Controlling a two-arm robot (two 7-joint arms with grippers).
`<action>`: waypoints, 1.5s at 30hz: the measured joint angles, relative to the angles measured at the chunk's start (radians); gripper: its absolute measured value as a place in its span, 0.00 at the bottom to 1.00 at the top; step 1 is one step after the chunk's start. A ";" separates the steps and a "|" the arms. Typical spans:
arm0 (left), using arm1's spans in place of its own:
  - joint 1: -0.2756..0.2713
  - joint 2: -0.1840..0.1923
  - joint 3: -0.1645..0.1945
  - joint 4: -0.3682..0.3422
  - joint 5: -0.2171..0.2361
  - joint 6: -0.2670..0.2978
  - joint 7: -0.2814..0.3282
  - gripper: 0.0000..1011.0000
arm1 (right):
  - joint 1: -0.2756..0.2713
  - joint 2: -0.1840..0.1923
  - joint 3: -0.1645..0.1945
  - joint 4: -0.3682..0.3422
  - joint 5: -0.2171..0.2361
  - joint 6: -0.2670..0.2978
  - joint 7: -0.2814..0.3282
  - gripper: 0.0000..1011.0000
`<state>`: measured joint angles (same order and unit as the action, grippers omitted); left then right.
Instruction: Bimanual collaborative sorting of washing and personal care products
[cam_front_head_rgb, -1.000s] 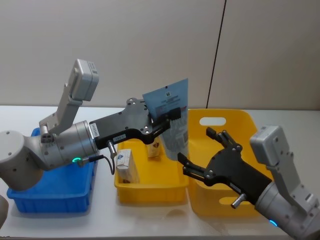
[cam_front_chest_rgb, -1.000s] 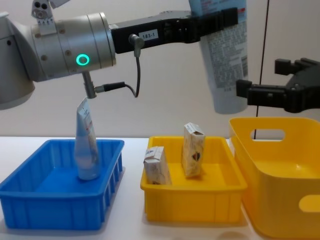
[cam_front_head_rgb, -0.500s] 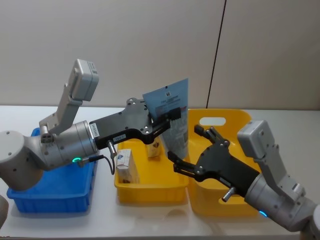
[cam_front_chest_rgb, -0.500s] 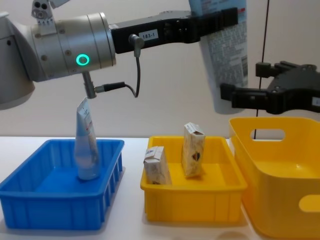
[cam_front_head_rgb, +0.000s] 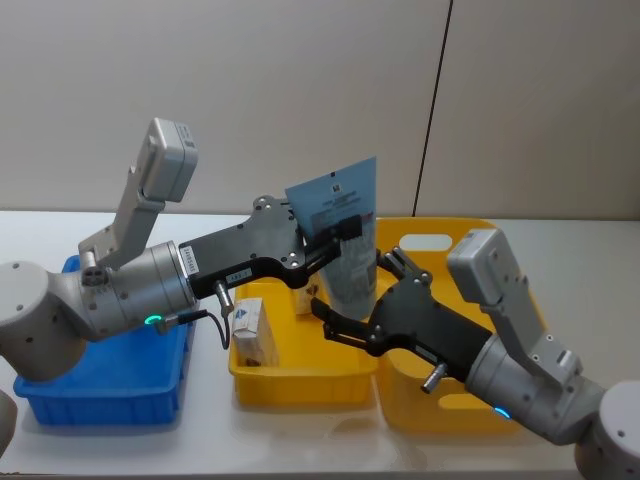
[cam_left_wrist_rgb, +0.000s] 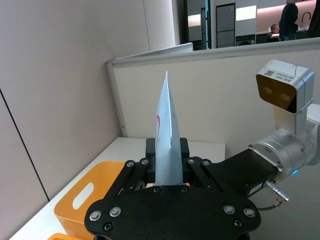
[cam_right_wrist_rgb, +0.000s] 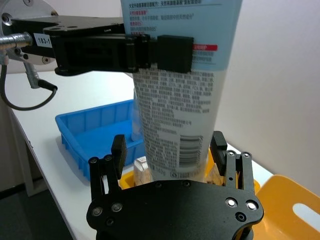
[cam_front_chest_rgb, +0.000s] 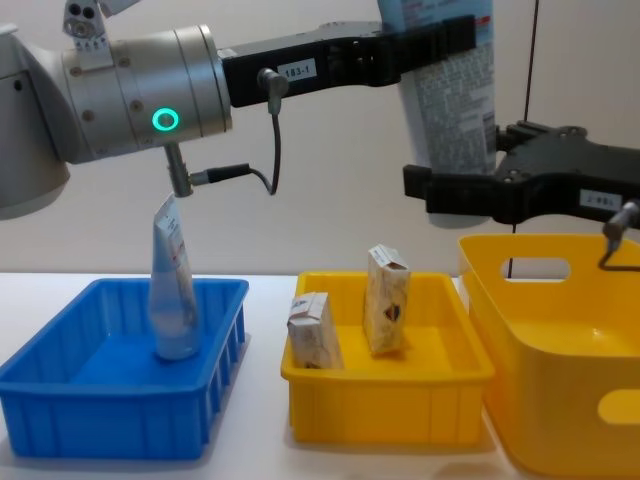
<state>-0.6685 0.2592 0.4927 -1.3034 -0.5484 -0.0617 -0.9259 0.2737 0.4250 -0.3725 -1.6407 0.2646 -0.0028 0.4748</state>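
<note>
Your left gripper (cam_front_head_rgb: 340, 236) has its fingers clamped on the large white squeeze tube with blue-grey print (cam_front_head_rgb: 336, 198). It holds the tube upright in the air, crimped end up, above the right end of the shallow yellow plastic tray (cam_front_head_rgb: 300, 378). Your right gripper (cam_right_wrist_rgb: 168, 150) sits at the tube's lower end, fingers spread wide either side, gaps showing. Two cream-white cartons (cam_front_chest_rgb: 315, 332) stand in the tray.

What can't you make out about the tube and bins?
Cap end of the held tube: right wrist view, behind the right gripper.
Its crimped end: chest view, cut by top edge.
Print on cartons: chest view, too small.
Inside the yellow basket: head view, under the right arm.
</note>
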 joint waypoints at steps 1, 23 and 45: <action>0.000 0.000 0.000 0.000 0.000 0.000 0.000 0.22 | 0.006 -0.002 -0.005 0.005 0.000 0.000 0.002 0.99; 0.000 0.000 0.000 0.000 0.000 0.000 0.000 0.22 | 0.052 -0.009 -0.045 0.033 -0.005 -0.007 -0.002 0.56; 0.000 0.000 0.000 0.000 0.000 0.000 0.000 0.71 | 0.056 -0.005 -0.051 0.029 -0.002 -0.014 -0.008 0.29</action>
<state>-0.6685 0.2591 0.4927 -1.3034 -0.5484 -0.0618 -0.9257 0.3294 0.4205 -0.4236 -1.6122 0.2623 -0.0166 0.4672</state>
